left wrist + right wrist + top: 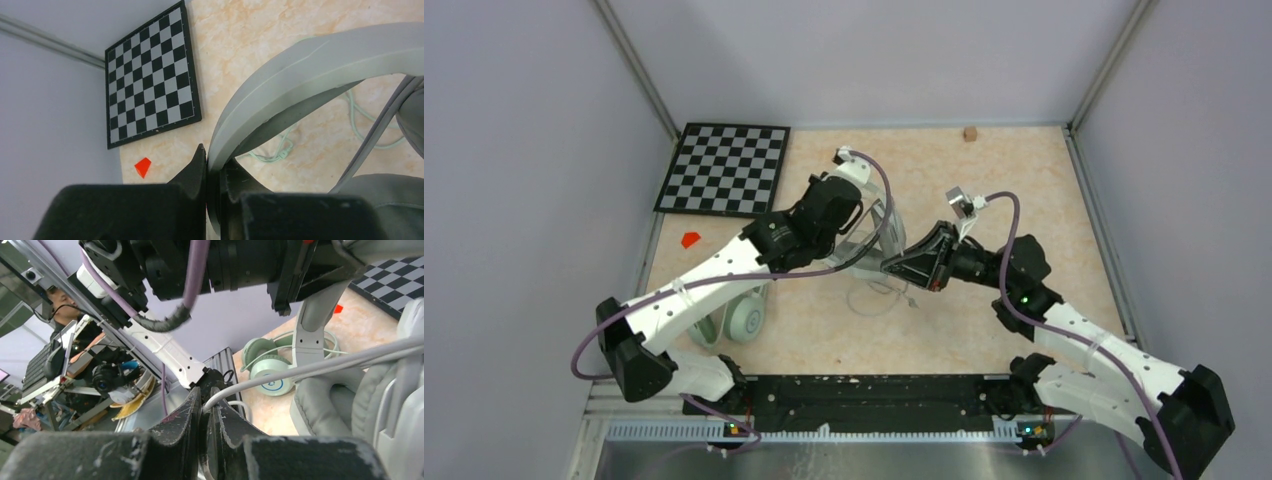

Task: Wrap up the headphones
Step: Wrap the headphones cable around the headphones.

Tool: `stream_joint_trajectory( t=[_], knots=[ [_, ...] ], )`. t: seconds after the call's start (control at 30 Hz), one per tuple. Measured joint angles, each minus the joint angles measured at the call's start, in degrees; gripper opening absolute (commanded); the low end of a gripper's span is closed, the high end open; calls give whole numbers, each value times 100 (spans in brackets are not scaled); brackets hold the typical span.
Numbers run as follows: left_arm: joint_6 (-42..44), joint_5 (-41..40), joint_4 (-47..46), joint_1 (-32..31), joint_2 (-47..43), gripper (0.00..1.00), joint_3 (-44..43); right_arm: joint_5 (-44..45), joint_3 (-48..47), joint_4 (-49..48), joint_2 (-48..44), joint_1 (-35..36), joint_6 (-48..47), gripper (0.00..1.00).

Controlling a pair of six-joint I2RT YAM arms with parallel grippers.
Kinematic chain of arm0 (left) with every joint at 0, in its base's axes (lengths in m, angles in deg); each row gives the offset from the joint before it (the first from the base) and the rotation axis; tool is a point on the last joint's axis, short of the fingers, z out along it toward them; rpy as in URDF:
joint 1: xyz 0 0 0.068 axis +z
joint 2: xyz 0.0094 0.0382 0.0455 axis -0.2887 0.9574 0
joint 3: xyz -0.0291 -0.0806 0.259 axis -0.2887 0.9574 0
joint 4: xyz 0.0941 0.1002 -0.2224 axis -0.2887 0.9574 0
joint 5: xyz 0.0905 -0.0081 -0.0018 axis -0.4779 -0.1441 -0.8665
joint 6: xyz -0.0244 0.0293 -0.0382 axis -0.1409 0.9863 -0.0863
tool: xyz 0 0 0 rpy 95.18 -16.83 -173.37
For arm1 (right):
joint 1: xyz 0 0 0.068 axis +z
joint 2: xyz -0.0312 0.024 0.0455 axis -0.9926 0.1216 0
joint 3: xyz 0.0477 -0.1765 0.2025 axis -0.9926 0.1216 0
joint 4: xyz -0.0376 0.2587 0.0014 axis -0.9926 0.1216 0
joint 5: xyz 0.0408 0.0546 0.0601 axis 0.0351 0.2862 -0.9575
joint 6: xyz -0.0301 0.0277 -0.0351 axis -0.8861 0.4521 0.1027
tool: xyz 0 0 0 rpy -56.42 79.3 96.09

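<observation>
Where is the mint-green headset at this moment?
In the top view the mint-green headset lies on the table at the near left, partly under the left arm, nearer than the small red piece.

A headband (310, 65) sat between the left gripper's (206, 162) jaws, and a cable (320, 365) between the right gripper's (202, 407). The other headset (742, 318) lay on the surface (984, 190) behind and left of the left gripper, with the checkerboard (150, 85) ahead of it to the left.
</observation>
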Motion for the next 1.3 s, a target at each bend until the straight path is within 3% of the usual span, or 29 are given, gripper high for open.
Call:
stream_joint_trajectory(
  t=[0.23, 0.57, 1.3],
  knots=[
    [-1274, -28, 782, 0, 275, 0, -866, 461, -2, 264, 74, 409, -476, 11],
    [-2463, 315, 1117, 2, 225, 0, -973, 1499, -122, 986, 76, 1001, -1390, 9],
    [-3211, 505, 382, 87, -179, 0, -914, 2999, -599, 2275, 57, 1714, -2715, 12]
  ],
)
